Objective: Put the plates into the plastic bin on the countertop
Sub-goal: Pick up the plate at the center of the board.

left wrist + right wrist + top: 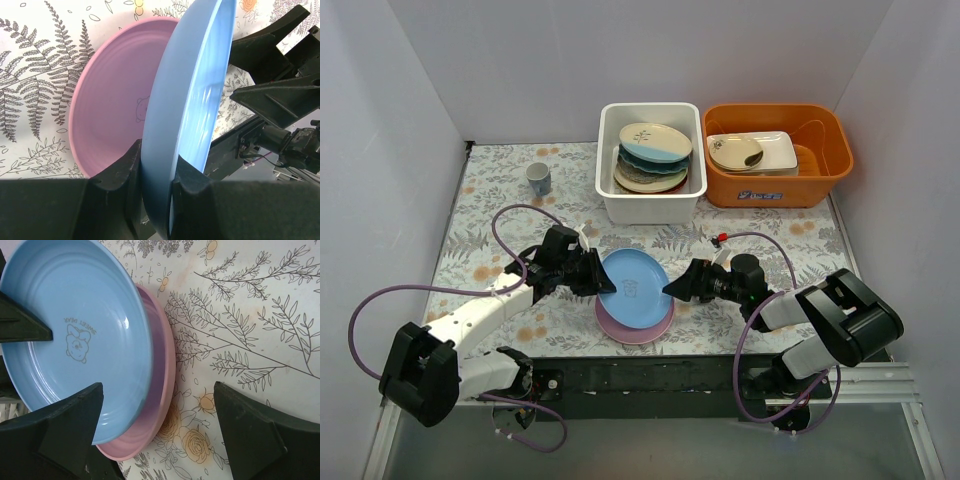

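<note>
A blue plate lies tilted over a pink plate on the fern-print countertop. My left gripper is shut on the blue plate's left rim; the left wrist view shows the rim pinched between both fingers, with the pink plate behind. My right gripper is open at the blue plate's right edge; in the right wrist view its jaws straddle the edges of the blue plate and the pink plate. The white plastic bin at the back holds several stacked plates.
An orange tub right of the bin holds a rectangular white dish with a beige bowl. A small mug stands at the back left. White walls close in the sides and back.
</note>
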Robot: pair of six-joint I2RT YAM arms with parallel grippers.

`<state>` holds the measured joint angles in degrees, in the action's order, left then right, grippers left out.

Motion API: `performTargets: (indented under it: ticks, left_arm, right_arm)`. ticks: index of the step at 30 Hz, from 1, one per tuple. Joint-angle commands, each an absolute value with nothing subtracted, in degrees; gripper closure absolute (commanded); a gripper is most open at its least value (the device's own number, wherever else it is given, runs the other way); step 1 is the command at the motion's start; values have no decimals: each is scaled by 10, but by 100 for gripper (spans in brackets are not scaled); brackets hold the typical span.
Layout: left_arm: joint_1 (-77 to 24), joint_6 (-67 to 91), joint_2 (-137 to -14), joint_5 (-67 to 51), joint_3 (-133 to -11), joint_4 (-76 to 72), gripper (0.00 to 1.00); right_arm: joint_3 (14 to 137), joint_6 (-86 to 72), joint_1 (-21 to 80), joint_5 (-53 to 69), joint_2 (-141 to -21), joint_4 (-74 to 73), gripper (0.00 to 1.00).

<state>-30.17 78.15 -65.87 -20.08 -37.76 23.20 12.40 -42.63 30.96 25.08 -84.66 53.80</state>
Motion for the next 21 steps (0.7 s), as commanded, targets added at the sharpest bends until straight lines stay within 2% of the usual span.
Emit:
performTargets:
  ticks: [1, 21]
  left_arm:
    - [-304, 774, -634, -189, -403, 237, 100]
    - [-304, 746, -628, -148, -474, 261, 100]
  right_arm:
    - [118, -411, 312, 235, -833, 541, 2]
    - [127, -414, 310, 222, -845, 518, 2]
